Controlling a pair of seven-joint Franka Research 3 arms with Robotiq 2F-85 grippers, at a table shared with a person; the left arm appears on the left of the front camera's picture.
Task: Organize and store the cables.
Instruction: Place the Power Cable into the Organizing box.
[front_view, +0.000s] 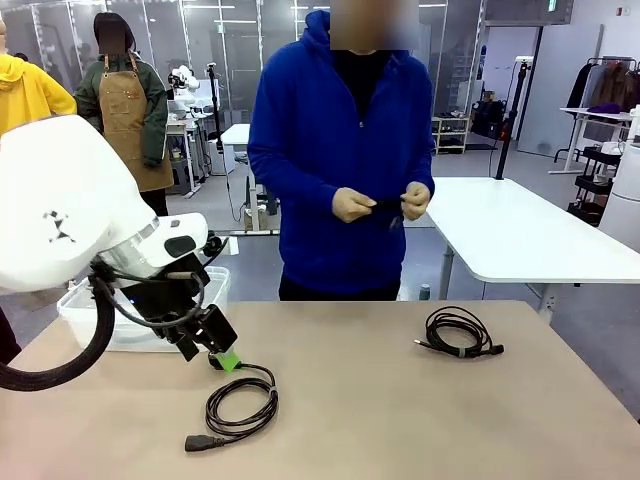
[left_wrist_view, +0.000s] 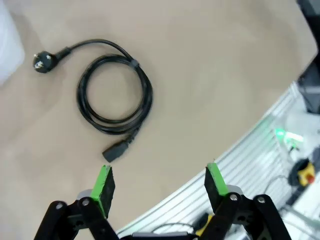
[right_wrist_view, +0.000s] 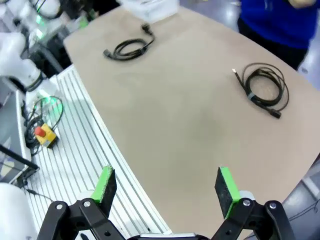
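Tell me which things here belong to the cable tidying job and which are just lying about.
Job:
- coiled power cable
- second coiled cable
- clear bin, probably the storage

Lying about:
- yellow stop-button box off the table
- white table behind the person

The white left arm (front_view: 70, 200) reaches over the beige table's (front_view: 400, 410) near left part, its black, green-padded left gripper (front_view: 224, 358) tilted down well above the tabletop, jaws wide and empty. The matching right gripper (right_wrist_view: 167, 184) hangs above the table's near edge, likewise spread and empty.
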